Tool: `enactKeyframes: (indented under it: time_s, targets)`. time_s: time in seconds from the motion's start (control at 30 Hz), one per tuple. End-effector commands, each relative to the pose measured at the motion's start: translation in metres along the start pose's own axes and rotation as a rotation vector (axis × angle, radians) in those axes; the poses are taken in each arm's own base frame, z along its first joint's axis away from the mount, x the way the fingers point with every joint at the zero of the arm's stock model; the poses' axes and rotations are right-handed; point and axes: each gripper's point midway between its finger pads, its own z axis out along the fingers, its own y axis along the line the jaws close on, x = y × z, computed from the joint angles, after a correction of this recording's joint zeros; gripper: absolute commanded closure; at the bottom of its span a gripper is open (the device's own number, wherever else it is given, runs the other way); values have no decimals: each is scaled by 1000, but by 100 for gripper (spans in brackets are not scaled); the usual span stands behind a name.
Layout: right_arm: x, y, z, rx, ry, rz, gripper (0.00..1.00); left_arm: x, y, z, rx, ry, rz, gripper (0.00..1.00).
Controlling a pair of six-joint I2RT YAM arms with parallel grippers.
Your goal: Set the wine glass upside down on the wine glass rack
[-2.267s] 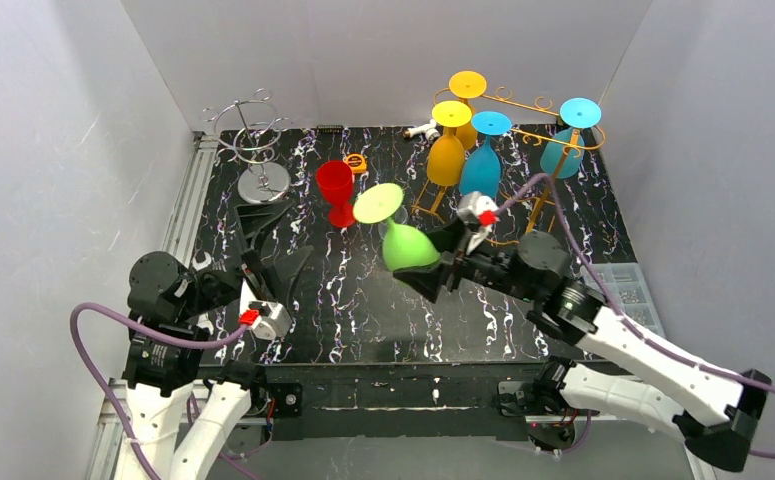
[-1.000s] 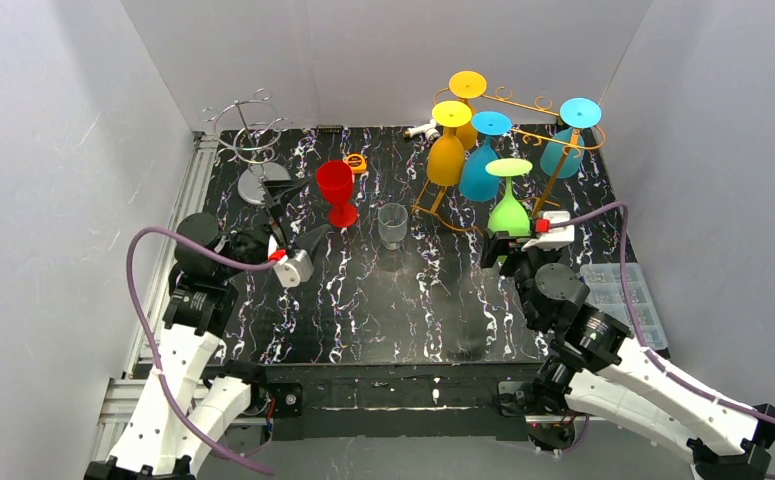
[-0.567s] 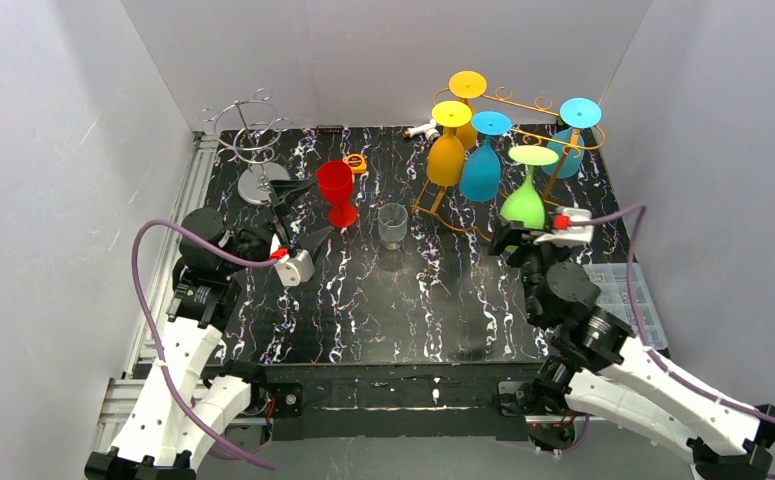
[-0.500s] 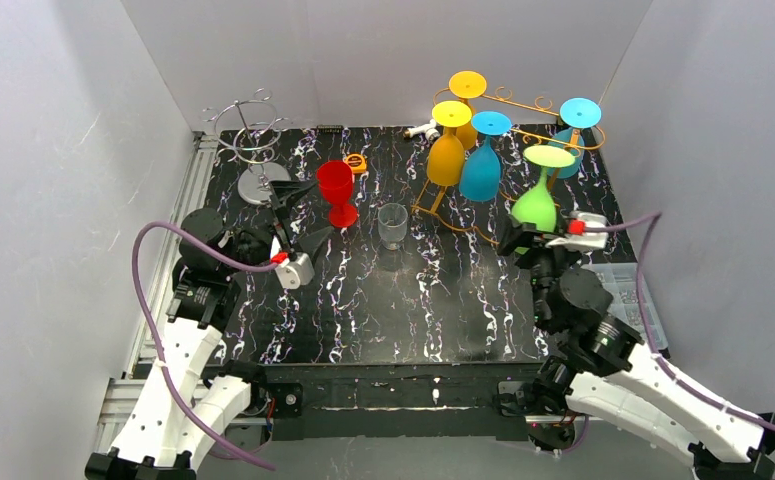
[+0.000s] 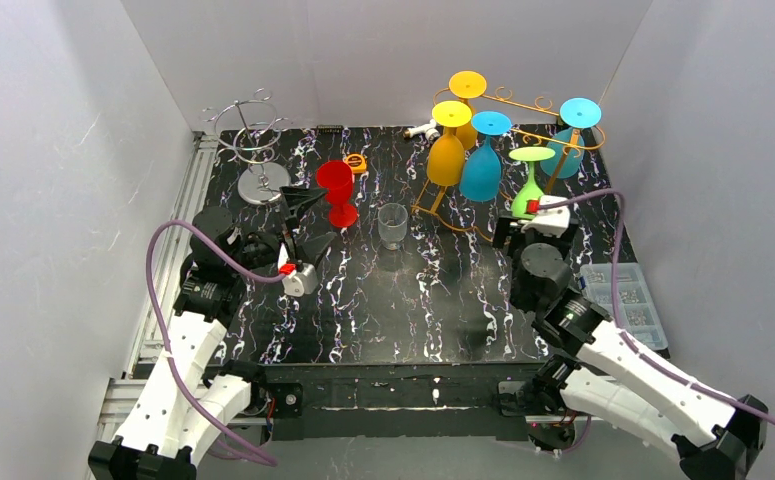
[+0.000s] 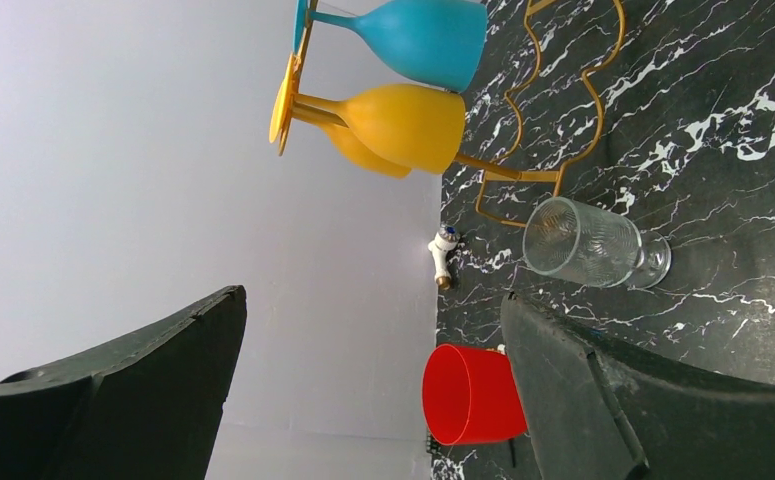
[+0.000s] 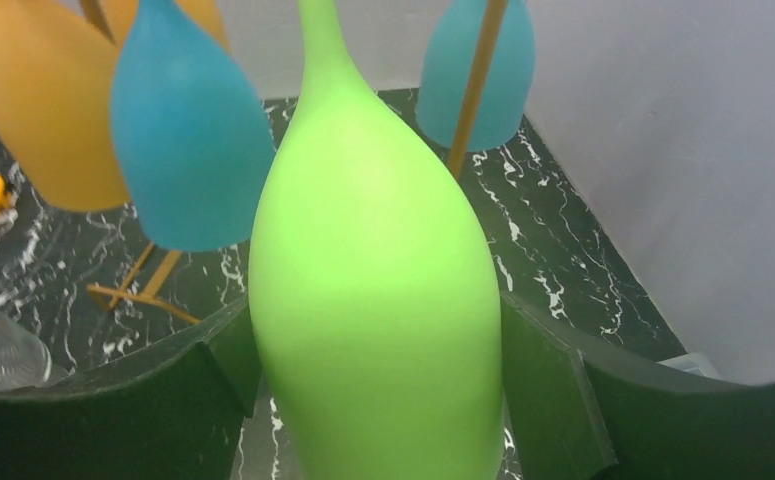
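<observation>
Glass: the green wine glass [image 7: 375, 300] is carried clear of the worktop [image 5: 413, 300], toward 2 o'clock on it in the overhead view.
Long axis: upright and inverted, foot uppermost, bowl downward.
Grip: the right tool [image 7: 378, 350] is clamped on the bowl, one finger on either side.
Key relation: the post of the gold wine glass rack [image 7: 476, 70] lies at 1 o'clock from the tool, just beyond the bowl. The stem rises between the blue glass [image 7: 188, 140] at 11 o'clock and the teal glass [image 7: 515, 70] at 1 o'clock.
Judged next move: the stem is to be slid toward 12 o'clock into a free rack arm. Whether the foot already clears the wire cannot be told.
Nearer arm: the right. The left tool [image 5: 310, 220], fingers apart and empty, is well apart at 9 o'clock, beside the red goblet [image 5: 337, 185].
</observation>
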Motion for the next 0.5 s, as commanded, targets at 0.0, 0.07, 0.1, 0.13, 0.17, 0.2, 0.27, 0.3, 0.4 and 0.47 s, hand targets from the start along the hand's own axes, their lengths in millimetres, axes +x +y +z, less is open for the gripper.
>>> enactKeyframes:
  time_s: [0.0,0.07,0.1,0.13,0.17,0.2,0.27,0.3,0.4,0.47]
  targets:
    - [-36,-19,0,15,-90,174,85,-13,16,-1,-18,-38,70,2]
    - [-30,-20,1,18,-72,178,85,-12,14,0,-14,-38,69,2]
    - [-29,-20,1,16,-67,184,85,-11,13,0,-12,-36,68,2]
    - [-27,-21,1,17,-65,187,85,-10,12,0,-11,-34,70,2]
    - [-25,-21,0,16,-63,187,85,-9,11,0,-11,-31,71,2]
    - [-23,-22,0,18,-62,188,85,-9,10,-1,-12,-27,72,2]
    - [-19,-26,-1,36,-61,192,85,-9,10,-1,-13,-23,71,2]
    - [-17,-28,-1,46,-63,200,85,-9,10,-2,-11,-21,68,2]
    - [-14,-32,-1,66,-78,225,84,-10,10,-2,-3,-25,77,2]
    - [-13,-35,1,82,-80,228,84,-10,12,-1,5,-25,78,2]
